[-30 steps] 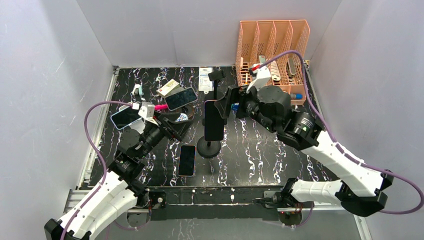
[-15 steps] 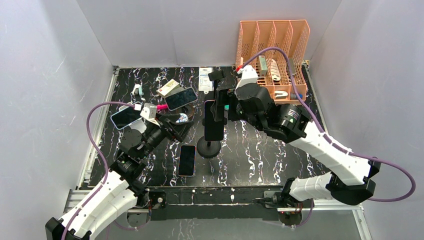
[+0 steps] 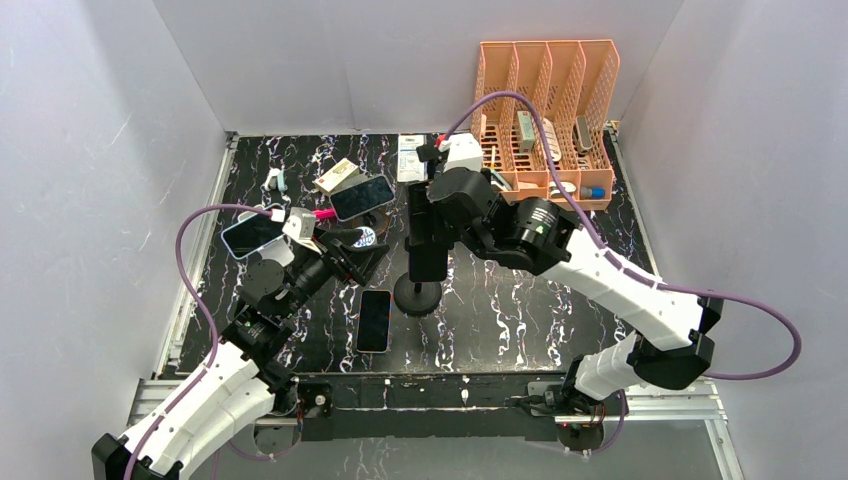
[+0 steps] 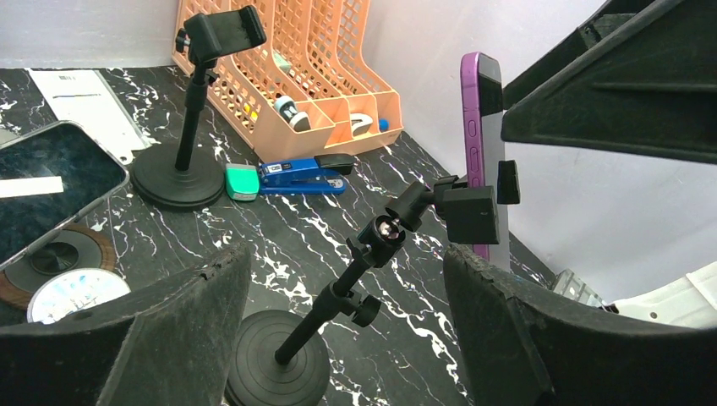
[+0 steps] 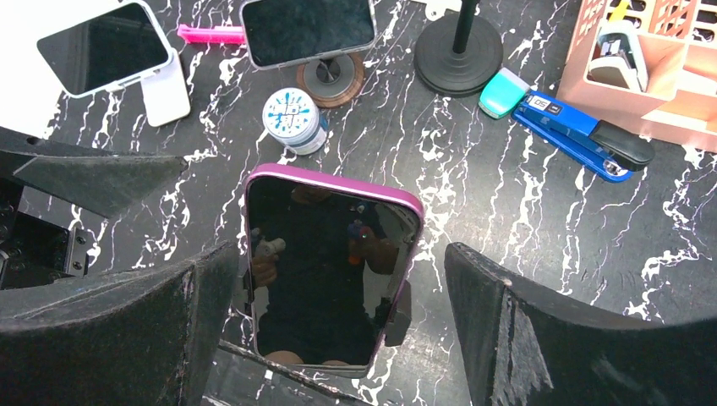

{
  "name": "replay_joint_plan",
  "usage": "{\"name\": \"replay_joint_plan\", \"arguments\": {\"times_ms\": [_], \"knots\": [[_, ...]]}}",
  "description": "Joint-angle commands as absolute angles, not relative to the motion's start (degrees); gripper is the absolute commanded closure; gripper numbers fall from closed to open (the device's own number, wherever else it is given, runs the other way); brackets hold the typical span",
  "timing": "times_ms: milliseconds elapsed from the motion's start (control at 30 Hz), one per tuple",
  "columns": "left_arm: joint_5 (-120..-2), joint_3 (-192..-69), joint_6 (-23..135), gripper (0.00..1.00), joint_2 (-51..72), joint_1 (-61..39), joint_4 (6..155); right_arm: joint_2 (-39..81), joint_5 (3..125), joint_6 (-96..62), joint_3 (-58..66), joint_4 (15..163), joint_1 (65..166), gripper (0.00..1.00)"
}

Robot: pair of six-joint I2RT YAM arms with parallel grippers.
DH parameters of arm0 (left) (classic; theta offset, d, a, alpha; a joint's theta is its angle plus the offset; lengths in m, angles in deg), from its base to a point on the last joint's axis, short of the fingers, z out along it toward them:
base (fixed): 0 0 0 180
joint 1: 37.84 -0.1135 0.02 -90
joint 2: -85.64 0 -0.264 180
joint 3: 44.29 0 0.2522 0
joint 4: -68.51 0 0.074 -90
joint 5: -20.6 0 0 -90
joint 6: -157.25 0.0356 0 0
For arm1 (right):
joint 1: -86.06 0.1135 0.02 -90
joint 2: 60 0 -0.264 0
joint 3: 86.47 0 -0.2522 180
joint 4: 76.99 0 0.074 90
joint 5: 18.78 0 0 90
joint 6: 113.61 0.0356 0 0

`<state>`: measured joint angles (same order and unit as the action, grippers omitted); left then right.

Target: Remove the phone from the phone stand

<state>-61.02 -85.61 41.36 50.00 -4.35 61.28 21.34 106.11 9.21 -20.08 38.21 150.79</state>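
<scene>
My right gripper (image 5: 340, 258) is hanging over the phone (image 5: 330, 228) with its jaws spread wide, one finger (image 5: 110, 338) off each long edge. It is clamping nothing, and I cannot tell whether the left-hand finger is brushing the case. The phone, purple-edged and dark-screened, is sitting upright in the clamp of the phone stand (image 3: 418, 294) near the middle of the table (image 3: 520, 310). My left gripper (image 4: 342, 271) is hovering just left of that stand, jaws also wide apart and gripping nothing.

Counting outward, I am seeing four phones. Besides the clamped one, a second phone (image 3: 374, 320) is lying flat just left of the stand's base. A third phone (image 3: 362, 196) is resting on a round pad farther back, and a fourth phone (image 3: 250, 235) is leaning on a white holder at the left. Two black pole stands are standing here, the second stand (image 3: 432, 152) at the far side. One orange rack (image 3: 545, 70) with four slots is sitting far right. One blue stapler (image 5: 583, 127) and one teal eraser (image 5: 503, 91) are lying before it. One round tin (image 5: 294, 118) and one pink pen (image 5: 207, 34) are lying left of the middle.
</scene>
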Motion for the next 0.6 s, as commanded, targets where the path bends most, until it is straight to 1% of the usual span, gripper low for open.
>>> {"name": "replay_joint_plan", "arguments": {"times_ms": [0, 567], "knots": [[-60.33, -85.66, 42.61, 0.20, 50.66, -4.53, 59.89, 22.34, 107.86, 9.98, -23.32, 37.72, 151.79, 0.01], [-59.28, -85.83, 43.07, 0.20, 52.75, -4.53, 60.21, 24.21, 108.92, 9.46, -20.35, 41.41, 151.85, 0.01]]}}
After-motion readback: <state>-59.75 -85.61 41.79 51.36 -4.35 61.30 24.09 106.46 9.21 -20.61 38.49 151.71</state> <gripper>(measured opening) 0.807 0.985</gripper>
